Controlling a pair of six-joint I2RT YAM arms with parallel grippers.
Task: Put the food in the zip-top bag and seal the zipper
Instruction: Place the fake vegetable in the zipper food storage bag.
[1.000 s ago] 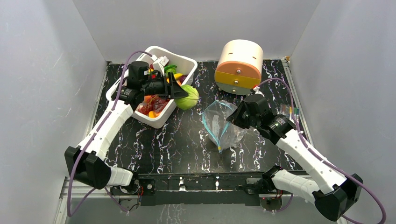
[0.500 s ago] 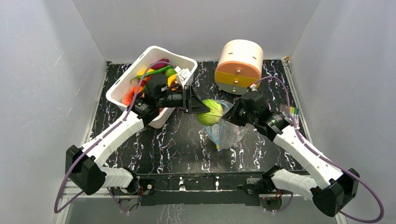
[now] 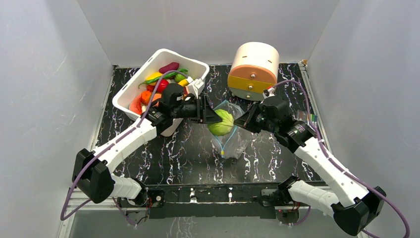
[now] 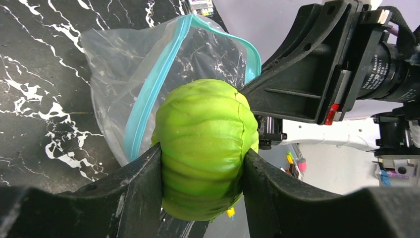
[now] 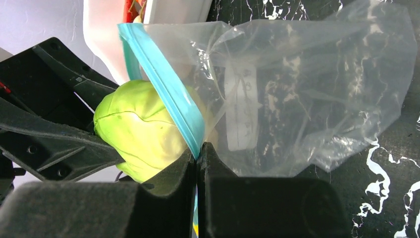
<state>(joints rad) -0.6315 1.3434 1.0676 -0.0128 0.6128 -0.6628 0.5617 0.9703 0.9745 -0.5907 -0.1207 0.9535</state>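
cabbage (image 3: 221, 122): carried right and nearer, from beside the bin's (image 3: 124, 101) right wall to the bag mouth
left gripper (image 3: 214, 118): swung off the bin, out over the table's middle
bag (image 3: 233, 145): still held upright; rim pulled up, mouth opened left toward the cabbage, body narrower
right gripper (image 5: 198, 151): raised slightly with the rim
bin: food uncovered, arm now only over its front-right corner

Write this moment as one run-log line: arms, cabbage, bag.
left jaws: gripping cabbage at bag mouth | right jaws: shut on zipper, holding bag open | bin: more food waiting | seal: not done
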